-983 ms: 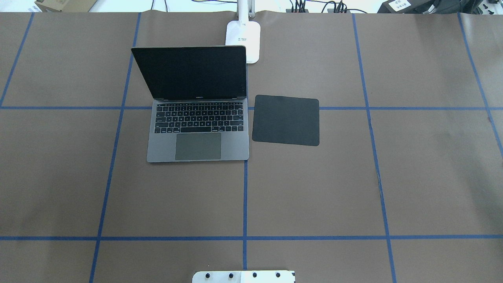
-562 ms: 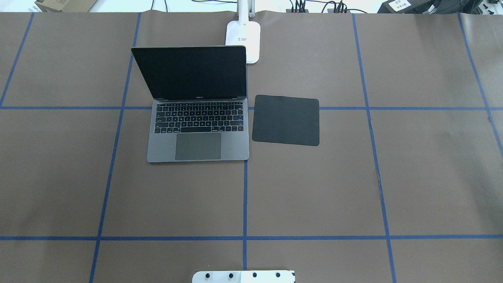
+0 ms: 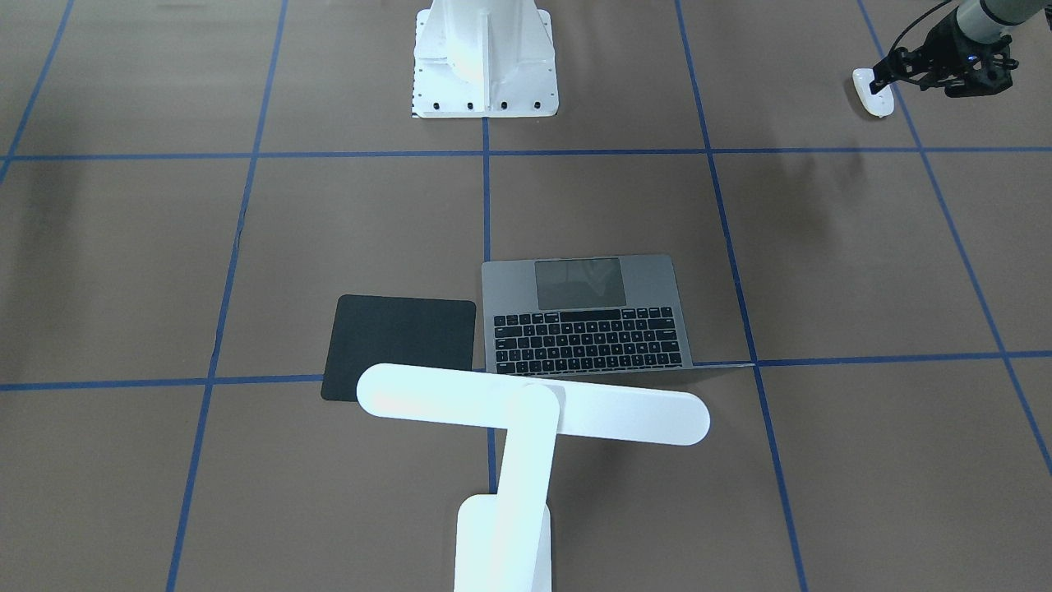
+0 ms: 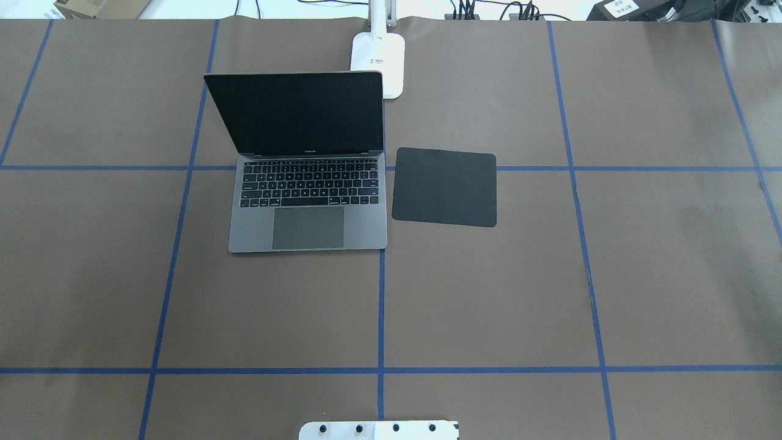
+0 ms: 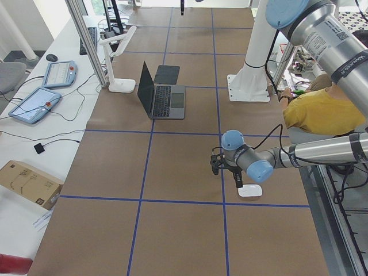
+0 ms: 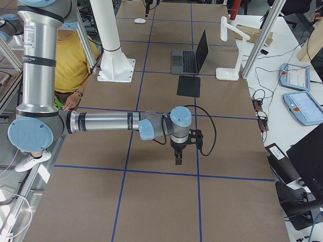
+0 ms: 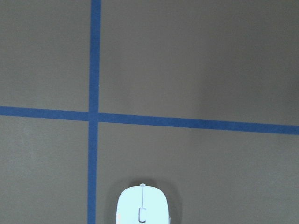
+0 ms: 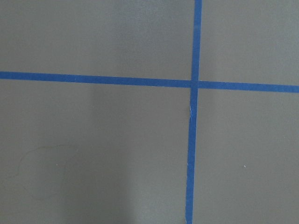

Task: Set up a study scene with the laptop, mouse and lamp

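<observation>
The open grey laptop (image 4: 308,208) stands left of the table's middle, its screen dark. The white T-shaped lamp (image 3: 534,403) stands behind it, its bar head over the laptop's back edge. The white mouse (image 3: 871,94) lies on the brown table far out on my left side; it also shows at the bottom of the left wrist view (image 7: 142,207). My left gripper (image 3: 878,80) hangs just over the mouse's end, its fingers wide open. My right gripper (image 6: 177,161) hangs over bare table on the right side; I cannot tell whether it is open or shut.
A thin black square pad (image 4: 444,186) lies right of the laptop. The white bolted pedestal (image 3: 485,57) stands at the robot's edge of the table. Blue tape lines cross the table. A person in yellow (image 5: 316,112) sits behind the robot.
</observation>
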### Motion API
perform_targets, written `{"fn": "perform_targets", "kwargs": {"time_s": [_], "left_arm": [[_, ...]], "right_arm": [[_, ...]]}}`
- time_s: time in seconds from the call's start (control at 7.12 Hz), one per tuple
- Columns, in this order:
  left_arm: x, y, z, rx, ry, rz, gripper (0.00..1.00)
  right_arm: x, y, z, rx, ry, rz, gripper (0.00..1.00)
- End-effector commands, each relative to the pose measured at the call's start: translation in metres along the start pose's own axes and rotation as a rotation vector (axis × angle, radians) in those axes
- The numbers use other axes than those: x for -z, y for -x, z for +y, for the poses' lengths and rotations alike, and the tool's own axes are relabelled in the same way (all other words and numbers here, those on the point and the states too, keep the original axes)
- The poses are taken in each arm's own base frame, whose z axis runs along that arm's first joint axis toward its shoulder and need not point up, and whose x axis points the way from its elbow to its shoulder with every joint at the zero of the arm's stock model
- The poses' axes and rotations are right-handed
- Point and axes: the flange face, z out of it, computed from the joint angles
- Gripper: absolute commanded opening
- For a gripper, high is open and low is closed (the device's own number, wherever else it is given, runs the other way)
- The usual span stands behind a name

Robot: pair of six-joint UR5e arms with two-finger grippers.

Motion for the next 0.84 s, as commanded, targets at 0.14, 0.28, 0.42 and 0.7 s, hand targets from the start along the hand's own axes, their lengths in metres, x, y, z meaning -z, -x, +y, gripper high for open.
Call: {"fn": "perform_targets", "kwargs": {"time_s": [0.14, 0.28, 0.42, 0.7], "left_arm": [[-0.048, 0.01, 0.015, -0.066, 0.09, -0.112, 1.0], [-0.051, 0.012, 0.017, -0.073, 0.101, -0.12, 1.0], [-0.057, 0.018, 0.019, -0.077, 0.118, -0.137, 1.0], [-0.064, 0.025, 0.021, -0.083, 0.129, -0.143, 1.0]], "right_arm": [[0.0, -0.001, -0.001, 0.001, -0.004, 0.016, 1.0], [0.0, -0.001, -0.001, 0.002, -0.006, 0.015, 1.0], [0.001, 0.0, -0.002, 0.003, -0.007, 0.015, 1.0], [0.002, 0.001, -0.003, 0.003, -0.01, 0.017, 1.0]]}}
